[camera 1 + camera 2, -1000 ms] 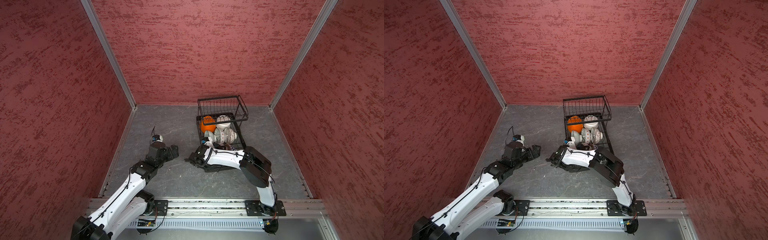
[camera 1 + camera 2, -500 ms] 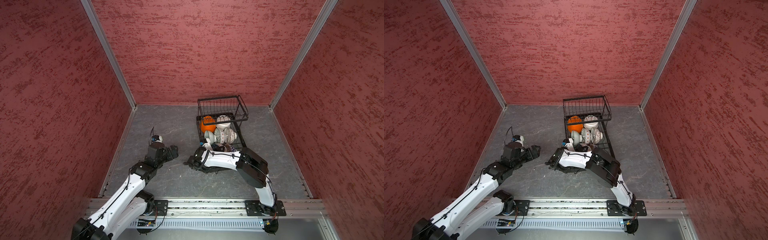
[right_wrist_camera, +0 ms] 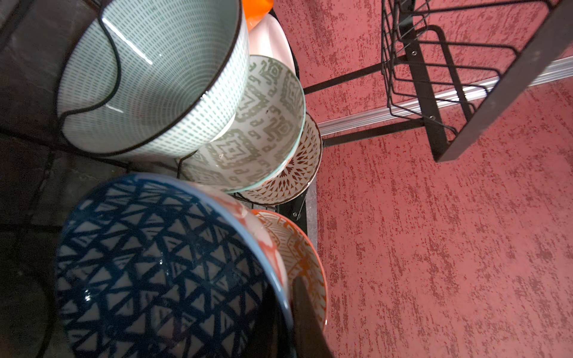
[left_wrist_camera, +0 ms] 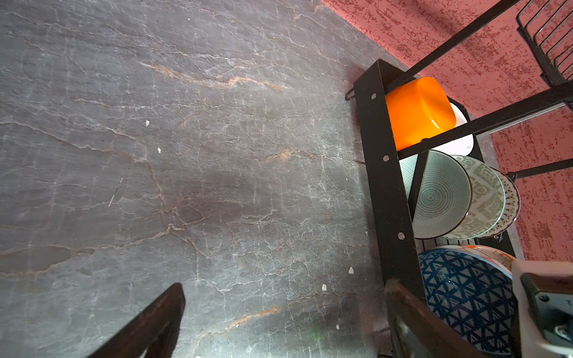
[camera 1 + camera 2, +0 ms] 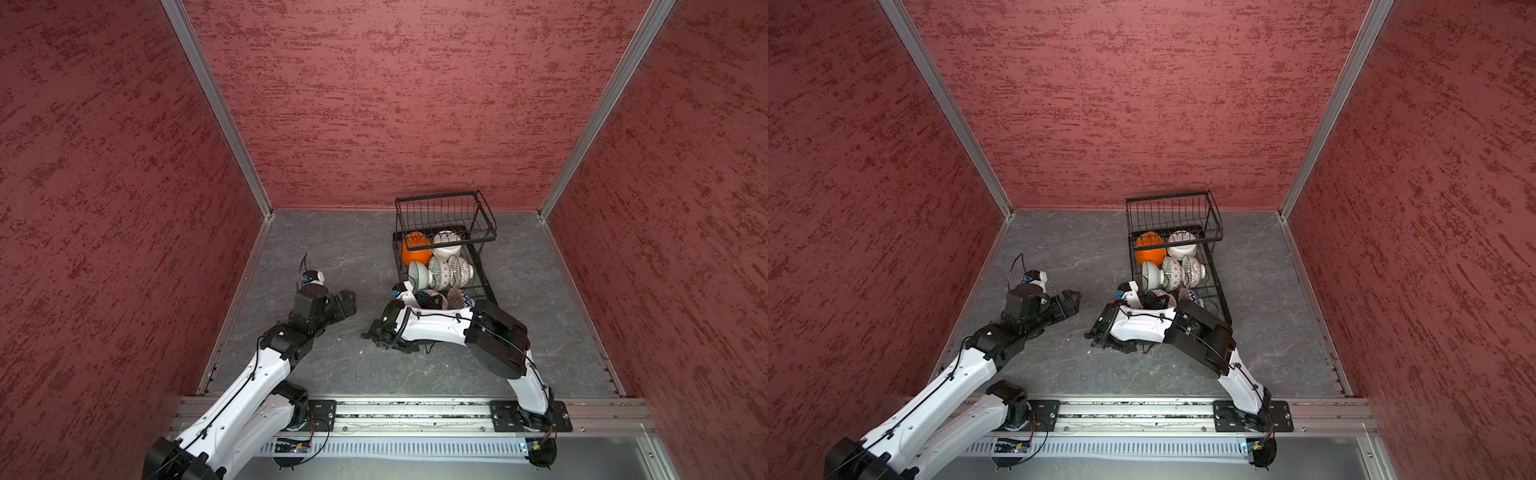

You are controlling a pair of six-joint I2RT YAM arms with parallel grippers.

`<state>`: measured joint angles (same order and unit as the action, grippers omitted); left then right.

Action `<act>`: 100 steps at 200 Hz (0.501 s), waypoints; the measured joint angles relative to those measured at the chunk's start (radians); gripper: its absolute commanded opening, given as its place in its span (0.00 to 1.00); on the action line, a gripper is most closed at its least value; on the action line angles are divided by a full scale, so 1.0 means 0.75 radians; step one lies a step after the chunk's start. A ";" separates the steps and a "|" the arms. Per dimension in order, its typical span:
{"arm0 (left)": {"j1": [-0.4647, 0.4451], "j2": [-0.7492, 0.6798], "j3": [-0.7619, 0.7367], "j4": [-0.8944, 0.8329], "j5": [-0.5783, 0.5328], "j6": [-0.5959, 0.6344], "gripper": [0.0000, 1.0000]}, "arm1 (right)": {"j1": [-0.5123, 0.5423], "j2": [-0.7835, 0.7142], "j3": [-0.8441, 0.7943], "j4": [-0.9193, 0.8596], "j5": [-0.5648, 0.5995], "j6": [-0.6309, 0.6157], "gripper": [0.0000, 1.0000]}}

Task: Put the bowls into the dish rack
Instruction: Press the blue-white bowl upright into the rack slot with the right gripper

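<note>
The black wire dish rack (image 5: 484, 216) (image 5: 1214, 216) stands at the back right. An orange bowl (image 5: 413, 247), a white bowl (image 5: 446, 245) and three patterned bowls (image 5: 440, 272) lean in its base. My right gripper (image 3: 286, 316) is shut on the rim of a blue-patterned bowl (image 3: 155, 263) (image 5: 430, 299) at the rack's near end, one finger inside, one outside. A red-orange patterned bowl (image 3: 304, 248) sits just behind it. My left gripper (image 4: 283, 310) (image 5: 347, 299) hangs open over bare floor left of the rack, holding nothing.
Red textured walls close in the grey stone floor (image 5: 332, 257) on three sides. The rack's raised basket (image 5: 1173, 212) stands over its far end. The rack's side rail (image 4: 384, 186) runs close by my left gripper's fingertip. A metal rail (image 5: 395, 409) runs along the front.
My right arm's wrist and forearm have swung a little to the left and nearer the front, still gripping the blue-patterned bowl. My left arm has hardly moved.
</note>
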<state>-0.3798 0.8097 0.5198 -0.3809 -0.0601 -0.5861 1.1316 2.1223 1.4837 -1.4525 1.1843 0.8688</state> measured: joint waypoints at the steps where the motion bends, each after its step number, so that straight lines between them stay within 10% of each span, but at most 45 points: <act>1: 0.000 0.000 0.000 0.000 0.000 0.001 1.00 | 0.000 0.000 0.000 0.000 -0.001 0.001 0.00; 100: 0.007 0.000 0.000 0.001 0.005 0.000 1.00 | -0.080 -0.020 0.001 -0.128 -0.034 0.180 0.00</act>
<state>-0.3748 0.8097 0.5198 -0.3805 -0.0566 -0.5861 1.0718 2.1075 1.4845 -1.5486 1.1591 1.0035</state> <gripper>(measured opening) 0.995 0.091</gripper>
